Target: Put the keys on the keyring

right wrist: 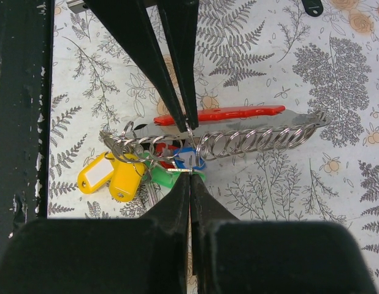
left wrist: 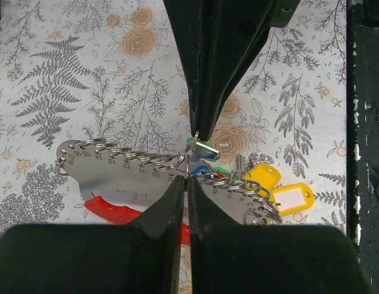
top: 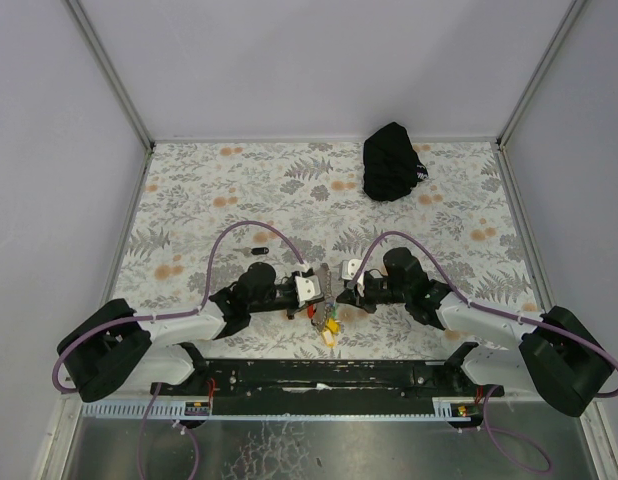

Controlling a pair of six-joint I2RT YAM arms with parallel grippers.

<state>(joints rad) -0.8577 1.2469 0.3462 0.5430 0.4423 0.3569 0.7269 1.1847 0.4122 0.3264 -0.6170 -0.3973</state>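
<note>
The keyring (top: 326, 320) lies between my two grippers at the table's near middle. In the left wrist view its red strap (left wrist: 114, 211), silvery chain (left wrist: 131, 154) and yellow tags (left wrist: 276, 188) show. My left gripper (left wrist: 188, 176) is shut on a thin silvery ring of the bunch. My right gripper (right wrist: 190, 172) is shut on the small ring at the green key (right wrist: 167, 178). The blue key (right wrist: 189, 158) lies just beyond it, beside the chain (right wrist: 263, 139). Both grippers' tips meet over the bunch in the top view, left (top: 319, 297) and right (top: 336, 295).
A black pouch (top: 392, 160) lies at the far right of the floral tabletop (top: 209, 200). A small black oblong piece (top: 258, 250) lies left of centre, also in the right wrist view (right wrist: 312, 6). The black base rail (top: 319, 375) runs along the near edge.
</note>
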